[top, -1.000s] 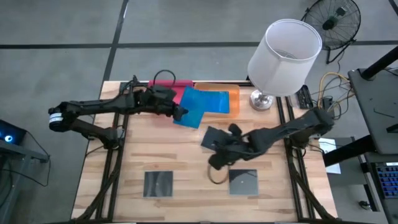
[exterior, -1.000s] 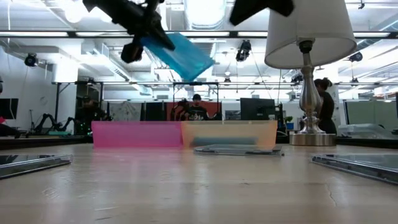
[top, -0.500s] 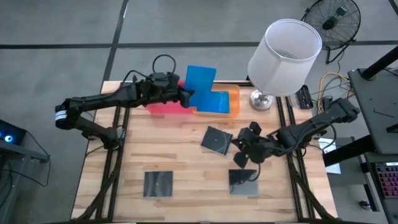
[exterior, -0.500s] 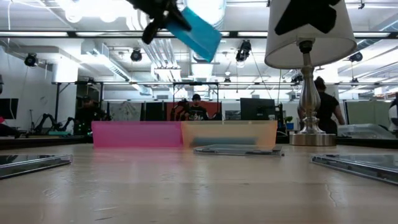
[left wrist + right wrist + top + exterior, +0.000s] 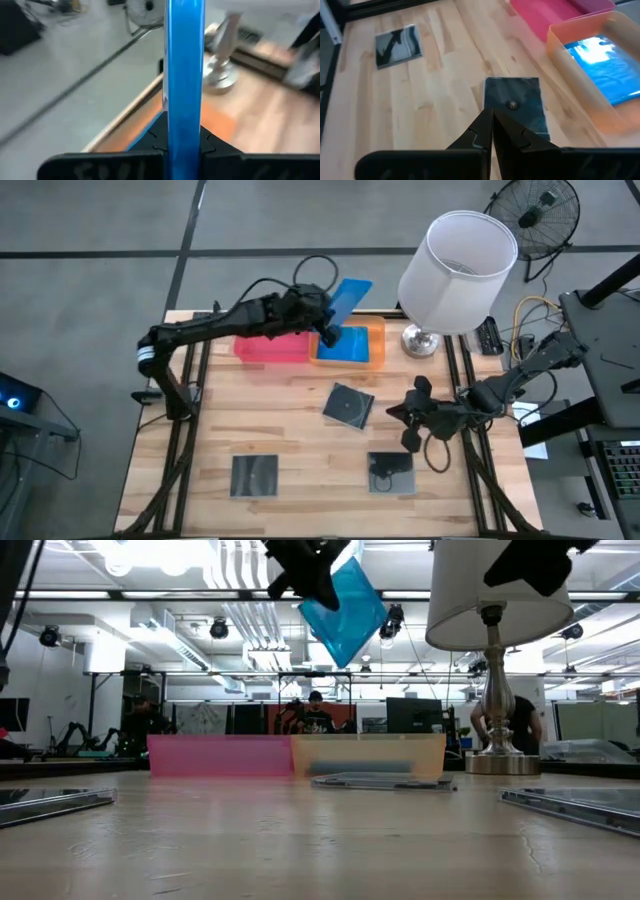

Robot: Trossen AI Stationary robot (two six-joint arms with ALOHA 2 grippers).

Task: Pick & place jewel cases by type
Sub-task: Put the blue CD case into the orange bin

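Blue jewel case [image 5: 345, 297] now above orange tray [image 5: 376, 346]

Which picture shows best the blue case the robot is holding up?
The low view: the blue case hangs tilted in the left gripper, high above the orange tray. The high view shows it foreshortened over that tray; the left wrist view shows only its thin edge; the right wrist view misses it.

A grey concrete floor [image 5: 100, 240] surrounds the wooden table [image 5: 290, 430], with a standing fan [image 5: 535, 210], ceiling lights [image 5: 235, 560] and a white-shaded lamp [image 5: 455, 260].
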